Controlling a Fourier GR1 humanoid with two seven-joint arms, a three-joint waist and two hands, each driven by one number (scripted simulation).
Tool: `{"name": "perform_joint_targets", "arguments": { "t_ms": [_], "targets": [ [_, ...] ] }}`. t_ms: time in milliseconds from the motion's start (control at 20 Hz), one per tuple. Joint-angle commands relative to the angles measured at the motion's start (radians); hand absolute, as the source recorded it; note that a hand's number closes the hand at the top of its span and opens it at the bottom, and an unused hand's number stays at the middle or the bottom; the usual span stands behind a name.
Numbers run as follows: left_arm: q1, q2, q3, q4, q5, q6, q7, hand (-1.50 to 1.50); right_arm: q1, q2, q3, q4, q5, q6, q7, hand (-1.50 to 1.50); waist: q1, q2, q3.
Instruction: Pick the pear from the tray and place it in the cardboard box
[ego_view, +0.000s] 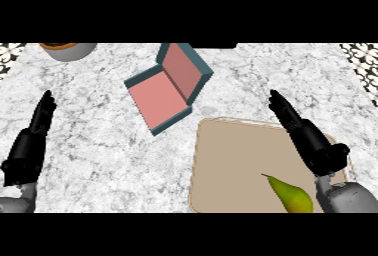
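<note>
A green-yellow pear (290, 195) lies on the tan tray (229, 165), near the tray's front right corner, stem pointing up-left. The open box (168, 86), teal outside and pink inside, lies on the counter above and left of the tray. My right hand (308, 137) is over the tray's right edge, fingers straight and pointing away, just right of and beyond the pear, holding nothing. My left hand (29, 142) rests open at the far left of the counter, fingers straight.
A grey bowl (69, 50) with orange contents sits at the back left edge. The marble counter (103, 150) stretches between my left hand and the tray. Dark patterned strips show at the top corners.
</note>
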Motion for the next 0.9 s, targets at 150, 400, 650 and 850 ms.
{"name": "perform_joint_targets", "arguments": {
  "t_ms": [150,400,650,850],
  "targets": [
    [-0.125,0.007,-0.087,-0.023,-0.018,-0.121,0.015,0.0,-0.209,-0.184,-0.183,-0.033,-0.249,0.308,0.059,-1.5,-0.007,0.002,0.015],
    [-0.168,0.011,-0.138,-0.041,0.035,-0.251,0.037,0.0,-0.291,-0.416,-0.218,0.136,-0.205,0.59,-0.02,-1.5,0.014,0.012,0.017],
    [-0.184,0.001,-0.145,-0.075,0.036,-0.265,0.09,0.0,-0.252,-0.444,-0.215,0.2,-0.019,0.754,-0.39,-1.5,0.019,0.004,0.018],
    [-0.207,-0.018,-0.136,-0.028,0.032,-0.269,0.082,0.0,-0.271,-0.473,-0.176,0.217,0.194,0.767,-0.61,-1.5,0.021,0.007,0.018]
  ]
}}
